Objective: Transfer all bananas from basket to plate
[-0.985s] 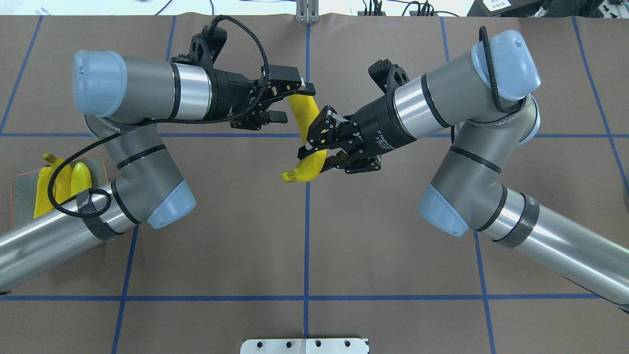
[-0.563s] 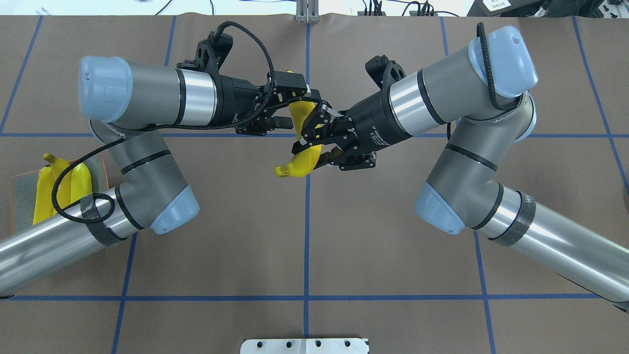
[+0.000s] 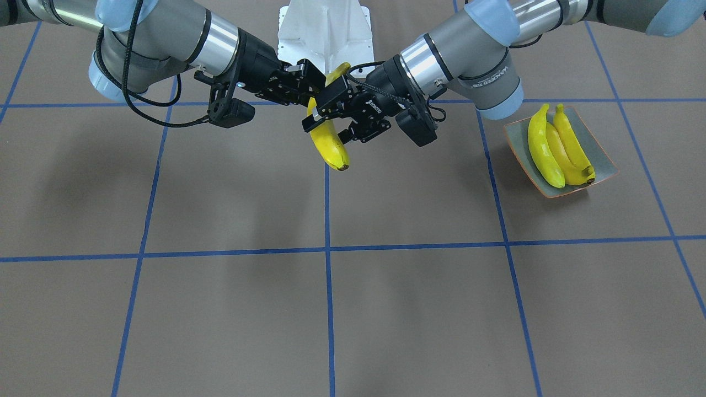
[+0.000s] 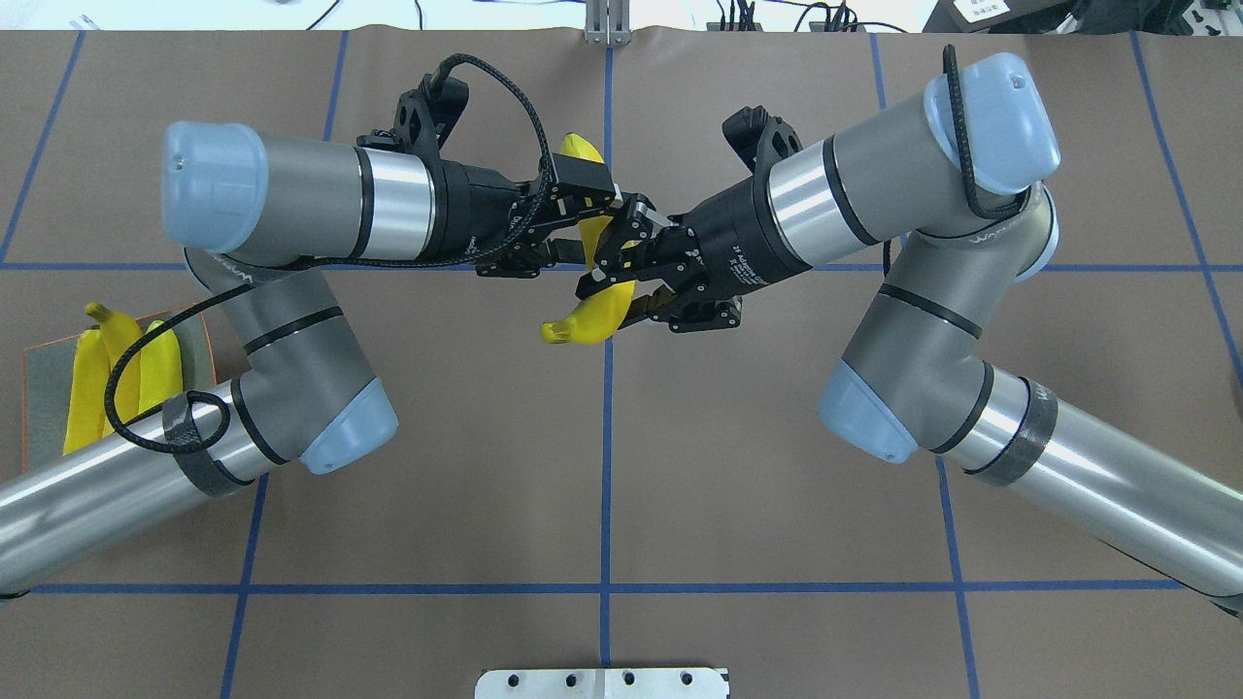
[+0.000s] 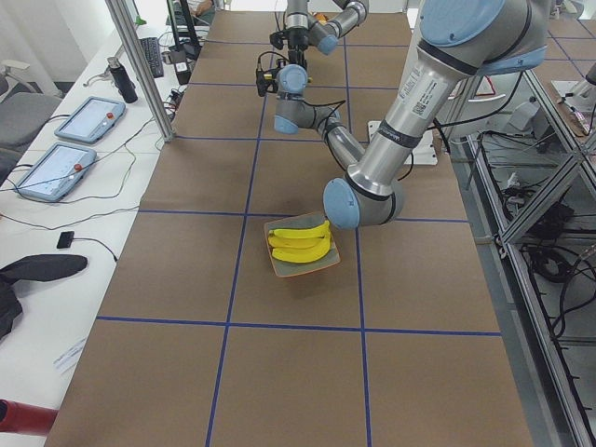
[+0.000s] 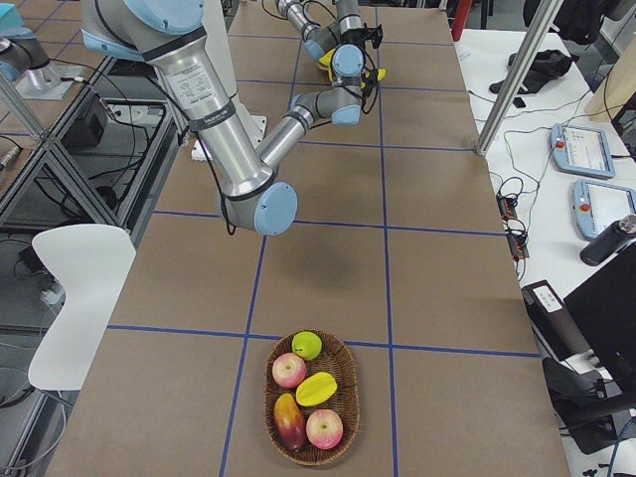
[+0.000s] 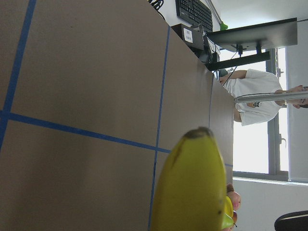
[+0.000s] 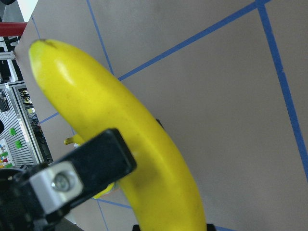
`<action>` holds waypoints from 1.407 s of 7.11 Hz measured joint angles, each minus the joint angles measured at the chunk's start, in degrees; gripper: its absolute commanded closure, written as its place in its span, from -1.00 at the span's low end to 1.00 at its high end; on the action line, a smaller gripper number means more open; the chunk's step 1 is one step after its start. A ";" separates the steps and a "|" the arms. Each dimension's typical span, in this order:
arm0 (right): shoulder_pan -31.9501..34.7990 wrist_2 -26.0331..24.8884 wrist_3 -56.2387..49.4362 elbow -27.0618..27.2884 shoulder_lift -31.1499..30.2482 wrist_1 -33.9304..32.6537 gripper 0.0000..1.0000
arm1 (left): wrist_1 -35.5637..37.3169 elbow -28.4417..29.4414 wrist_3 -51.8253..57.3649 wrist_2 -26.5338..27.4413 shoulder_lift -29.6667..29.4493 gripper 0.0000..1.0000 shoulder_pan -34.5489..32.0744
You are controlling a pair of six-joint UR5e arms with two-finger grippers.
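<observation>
A yellow banana (image 4: 588, 318) hangs in the air over the table's middle, and my right gripper (image 4: 610, 291) is shut on it near the end toward the robot. It fills the right wrist view (image 8: 120, 125), with one finger (image 8: 91, 166) across it. My left gripper (image 4: 568, 218) is open, with a finger on each side of the banana's far half. The left wrist view shows only the banana's dark-tipped end (image 7: 192, 187). In the front view the banana (image 3: 330, 146) hangs below both grippers. Three bananas (image 3: 554, 146) lie side by side on the grey-green plate (image 3: 604, 162), at the table's left end (image 4: 39, 388).
A woven basket (image 6: 268, 397) holding apples and other fruit stands at the table's right end, far from both grippers. The white robot base (image 3: 325, 27) is at the near edge. My left forearm passes over part of the plate in the overhead view.
Both arms have closed in on each other. The left gripper's fingers have slid further over the banana's far half, and the right gripper has carried the banana slightly left.
</observation>
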 measured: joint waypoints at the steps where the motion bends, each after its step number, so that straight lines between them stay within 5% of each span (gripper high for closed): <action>1: 0.00 -0.18 0.00 -0.01 -0.01 0.02 1.00 | 0.06 -0.17 -0.03 0.00 0.03 0.09 0.12; 2: 0.01 -0.30 0.00 -0.02 -0.02 0.03 1.00 | 0.09 -0.30 -0.05 0.00 0.10 0.65 0.19; 3: 0.01 -0.38 0.00 -0.02 -0.05 0.04 1.00 | 0.10 -0.45 -0.07 -0.02 0.14 1.00 0.24; 4: 0.02 -0.41 0.00 -0.01 -0.07 0.04 1.00 | 0.13 -0.55 -0.06 -0.04 0.25 1.00 0.25; 5: 0.02 -0.43 0.00 0.03 -0.07 0.03 0.45 | 0.09 -0.59 -0.02 -0.04 0.31 1.00 0.24; 6: 0.01 -0.41 -0.02 0.07 -0.08 0.03 -0.99 | 0.14 -0.62 0.00 -0.06 0.38 1.00 0.25; 10: 0.17 -0.39 -0.20 1.01 -0.40 0.16 -1.00 | 0.39 -0.65 -0.05 0.00 0.50 1.00 0.26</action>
